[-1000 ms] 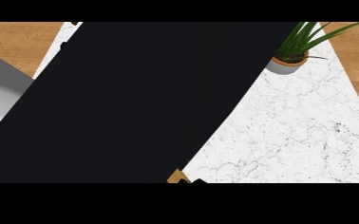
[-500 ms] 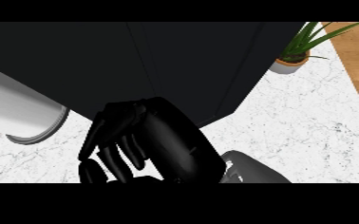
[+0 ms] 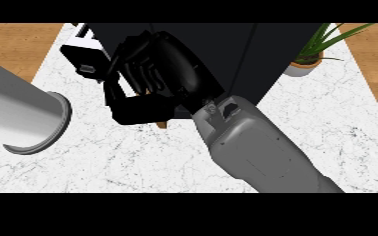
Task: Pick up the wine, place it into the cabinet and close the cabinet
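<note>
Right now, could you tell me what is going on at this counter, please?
The robot's right hand is in front of the black cabinet at the back of the white counter, its grey forearm coming in from the lower right. No wine bottle shows; the hand may be hiding it. A potted plant stands to the cabinet's right.

cabinet (image 3: 262, 50): black, boxy, upright at the view's upper middle, one thin vertical seam down its front | wine: cannot be made out
</note>
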Robot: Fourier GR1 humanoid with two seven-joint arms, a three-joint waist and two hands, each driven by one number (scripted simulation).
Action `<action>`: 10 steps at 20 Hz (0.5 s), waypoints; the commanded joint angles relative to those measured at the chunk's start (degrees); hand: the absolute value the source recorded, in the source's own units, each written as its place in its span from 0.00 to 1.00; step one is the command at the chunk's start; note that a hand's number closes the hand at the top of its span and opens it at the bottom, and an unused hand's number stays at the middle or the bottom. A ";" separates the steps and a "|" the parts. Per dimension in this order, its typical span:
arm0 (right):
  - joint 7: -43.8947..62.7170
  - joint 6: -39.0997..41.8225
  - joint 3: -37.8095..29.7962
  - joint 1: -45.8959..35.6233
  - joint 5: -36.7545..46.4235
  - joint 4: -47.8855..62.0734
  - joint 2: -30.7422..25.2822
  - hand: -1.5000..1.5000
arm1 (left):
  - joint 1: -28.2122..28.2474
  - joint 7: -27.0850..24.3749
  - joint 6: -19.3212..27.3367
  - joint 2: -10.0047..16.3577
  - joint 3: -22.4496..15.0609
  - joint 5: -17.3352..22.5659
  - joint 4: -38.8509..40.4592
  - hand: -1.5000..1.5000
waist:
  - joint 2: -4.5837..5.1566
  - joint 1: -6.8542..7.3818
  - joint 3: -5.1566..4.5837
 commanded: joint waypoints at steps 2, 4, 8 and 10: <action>-6.03 3.06 -7.42 -4.94 -0.37 10.66 -1.01 1.00 | -2.91 5.00 3.53 -0.91 -1.98 -1.13 -3.34 0.00 | 0.21 -0.26 0.11; -8.69 5.30 -6.86 -1.33 -0.78 10.76 -2.26 1.00 | -7.27 6.28 3.36 -0.94 -2.48 -0.54 0.23 0.00 | 0.26 -0.95 0.09; -9.36 5.39 -8.91 -2.89 -0.41 13.14 -3.29 1.00 | -9.40 8.42 8.18 -1.83 -6.17 -3.91 -3.33 0.00 | 0.26 -1.02 0.13; -10.48 4.31 -9.60 -4.92 0.84 15.91 -2.81 1.00 | -9.78 6.26 6.76 -4.25 -9.69 -6.96 0.10 0.00 | 0.34 -0.74 0.05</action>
